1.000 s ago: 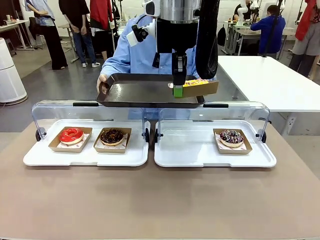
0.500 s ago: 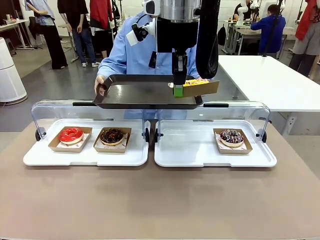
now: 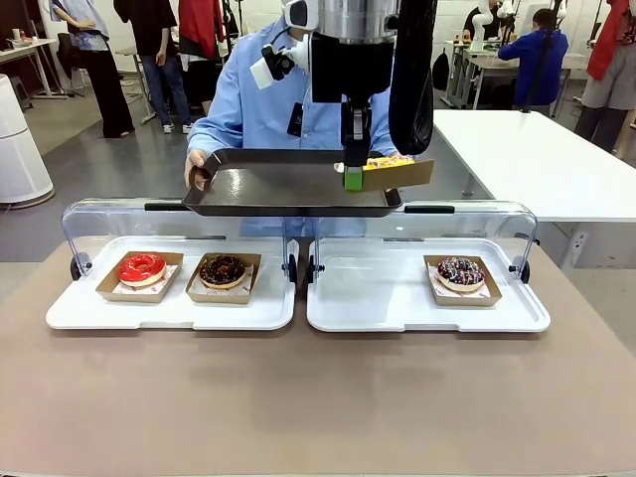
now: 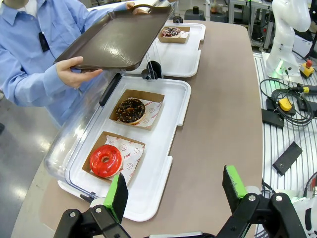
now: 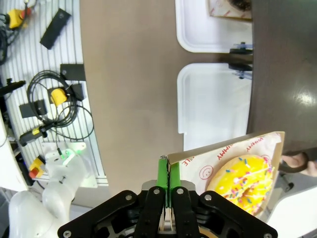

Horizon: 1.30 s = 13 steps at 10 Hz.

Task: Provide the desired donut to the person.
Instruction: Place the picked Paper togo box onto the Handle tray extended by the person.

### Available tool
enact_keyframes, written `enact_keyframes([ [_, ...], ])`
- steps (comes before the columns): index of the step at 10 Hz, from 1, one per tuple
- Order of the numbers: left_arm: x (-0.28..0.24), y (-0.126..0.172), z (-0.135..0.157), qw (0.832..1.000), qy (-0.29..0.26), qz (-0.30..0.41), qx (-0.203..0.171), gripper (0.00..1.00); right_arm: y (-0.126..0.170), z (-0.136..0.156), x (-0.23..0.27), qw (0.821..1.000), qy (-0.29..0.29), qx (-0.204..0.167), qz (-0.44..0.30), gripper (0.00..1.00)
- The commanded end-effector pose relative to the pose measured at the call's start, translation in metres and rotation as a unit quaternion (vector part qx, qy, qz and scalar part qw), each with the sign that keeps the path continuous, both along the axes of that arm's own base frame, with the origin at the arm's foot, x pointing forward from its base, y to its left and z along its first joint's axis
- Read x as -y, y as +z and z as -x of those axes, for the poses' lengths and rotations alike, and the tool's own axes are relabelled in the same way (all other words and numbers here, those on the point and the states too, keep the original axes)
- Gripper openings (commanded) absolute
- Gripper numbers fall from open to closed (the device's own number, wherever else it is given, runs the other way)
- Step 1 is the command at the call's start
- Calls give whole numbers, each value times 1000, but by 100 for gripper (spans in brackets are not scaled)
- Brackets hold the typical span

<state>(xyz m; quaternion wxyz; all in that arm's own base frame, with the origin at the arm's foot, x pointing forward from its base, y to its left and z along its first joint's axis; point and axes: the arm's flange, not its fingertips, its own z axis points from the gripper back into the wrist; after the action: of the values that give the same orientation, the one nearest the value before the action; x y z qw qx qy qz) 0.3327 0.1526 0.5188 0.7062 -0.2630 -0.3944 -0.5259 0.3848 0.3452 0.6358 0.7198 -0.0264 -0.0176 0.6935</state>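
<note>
**Item 1: my right gripper** (image 3: 353, 180). The pads are pinched flat together on one rim of a shallow brown cardboard tray (image 3: 405, 176). The tray carries the yellow-iced ring donut with coloured sprinkles (image 5: 241, 181). I judge the grip is taken at the rim so the pads are clear of the icing and the card juts out sideways, ready to set down.

- **Location:** over the near right part of the dark brown rectangular serving tray (image 3: 268, 187). The person in the light blue shirt (image 3: 263, 104) holds that tray out by a hand (image 3: 201, 169), above the clear display lids. I cannot tell whether the card touches it.
- **Orientation:** the card's long axis runs along the serving tray's near edge, with its free end toward my right. It is roughly level, and the donut lies flat with its hole up.

**Item 2: my left gripper** (image 4: 176, 188). The jaws are spread wide with nothing between them. It hovers above the tan table (image 4: 218, 99), beside the white display tray (image 4: 168, 129) that holds the red-glazed donut (image 4: 105, 160) and the chocolate donut (image 4: 131, 110). This seems to place it out of the handover's way.
</note>
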Motion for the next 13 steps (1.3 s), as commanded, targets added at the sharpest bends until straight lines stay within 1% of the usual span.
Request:
enact_keyframes([
  [1, -1, 1, 1, 1000, 0, 4, 3, 100, 23, -21, -7, 1000, -1, 25, -18, 1],
  [2, -1, 1, 1, 1000, 0, 4, 3, 100, 26, -35, -12, 999, 11, 35, -19, 1],
  [4, -1, 1, 1, 1000, 0, 4, 3, 100, 22, -80, -21, 999, 2, 48, -22, 1],
  [6, -1, 1, 1, 1000, 0, 4, 3, 100, 9, -119, -18, 998, 6, 33, -50, 1],
  [7, -1, 1, 1, 1000, 0, 4, 3, 100, 3, -140, -15, 998, -8, 33, -61, 1],
  [8, -1, 1, 1, 1000, 0, 4, 3, 100, -4, -156, -12, 997, -16, 35, -65, 1],
  [9, -1, 1, 1, 1000, 0, 4, 3, 100, -12, -163, -8, 997, -18, 33, -60, 1],
  [11, -1, 1, 1, 1000, 0, 4, 3, 100, -23, -177, -1, 997, -29, 15, -73, 1],
  [13, -1, 1, 1, 1000, 0, 4, 3, 100, -36, -182, 6, 996, -30, -3, -85, 1],
])
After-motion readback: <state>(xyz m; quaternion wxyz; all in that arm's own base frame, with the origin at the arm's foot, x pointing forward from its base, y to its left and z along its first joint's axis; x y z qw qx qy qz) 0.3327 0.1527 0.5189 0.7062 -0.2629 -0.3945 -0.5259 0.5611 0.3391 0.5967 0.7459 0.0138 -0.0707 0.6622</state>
